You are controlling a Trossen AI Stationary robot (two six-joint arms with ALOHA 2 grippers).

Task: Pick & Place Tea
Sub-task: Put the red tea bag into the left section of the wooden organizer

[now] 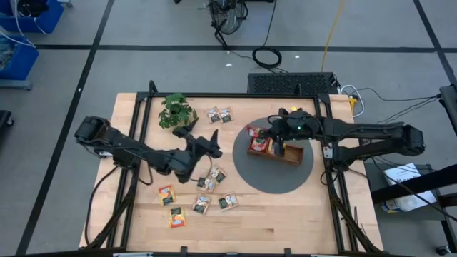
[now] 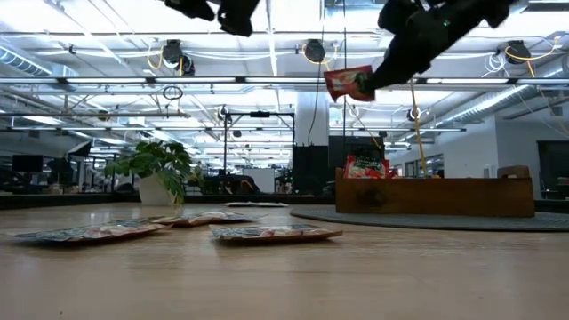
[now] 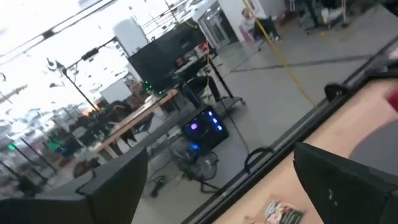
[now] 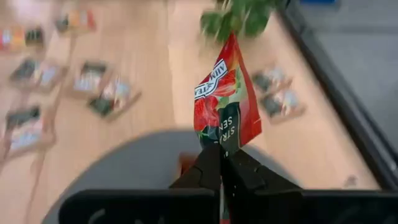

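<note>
My right gripper [image 4: 221, 157] is shut on a red tea sachet [image 4: 226, 93] and hangs above the left end of the brown wooden tray [image 1: 289, 154]; in the low view the sachet [image 2: 348, 83] hangs well above the tray [image 2: 444, 196]. Red sachets [image 1: 258, 145] stand in the tray's left compartment. Several more sachets [image 1: 201, 205] lie flat on the table, and two [image 1: 220, 114] lie near the plant. My left gripper [image 1: 209, 145] is open, raised over the table's middle above the loose sachets, and holds nothing. My right gripper pinches the red sachet by one edge [image 4: 219, 144] between its two fingertips. The sachet is lifted clear of table and tray and sticks out beyond the fingertips toward the table's left side.
The tray sits on a round grey mat [image 1: 250, 175] on the table's right half. A small potted plant [image 1: 176, 111] stands near the far edge, left of centre. Black frame rails [image 1: 136, 135] run along the table's sides. Bare wood [image 1: 285, 221] lies along the near edge.
</note>
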